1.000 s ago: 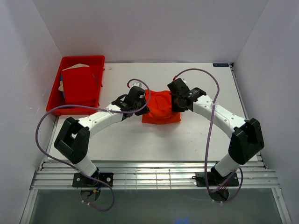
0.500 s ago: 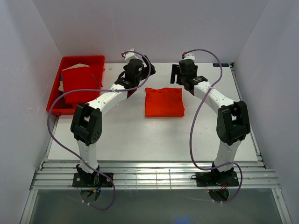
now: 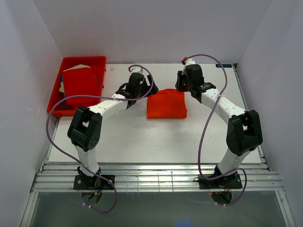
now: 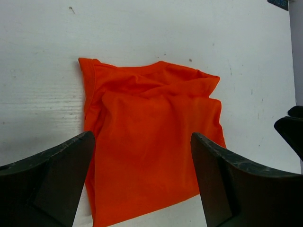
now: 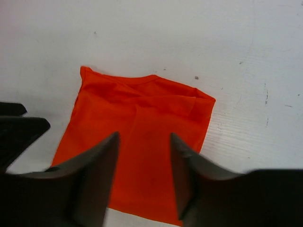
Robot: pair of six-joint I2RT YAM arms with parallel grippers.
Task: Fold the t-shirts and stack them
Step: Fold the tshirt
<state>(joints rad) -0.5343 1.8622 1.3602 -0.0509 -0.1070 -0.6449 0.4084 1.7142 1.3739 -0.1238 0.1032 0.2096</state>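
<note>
- Claws first: both are spread apart with nothing pinched. The left gripper [image 4: 142, 137] hangs by the far-left corner of the orange t-shirt [image 3: 165, 104], and the right gripper [image 5: 144, 137] is by its far-right corner.
- That orange t-shirt is folded into a rough rectangle, flat on the white table [image 3: 142, 137] between the two arms. Its far edge is a bit rumpled.
- The red t-shirt [image 3: 80, 87] is folded too. It sits inside the red tray [image 3: 83, 59] at the table's far-left corner, well apart from the orange one, and fills most of it.
- A pale bit [image 3: 61, 88] pokes out beside it in the tray, no idea what it is.
</note>
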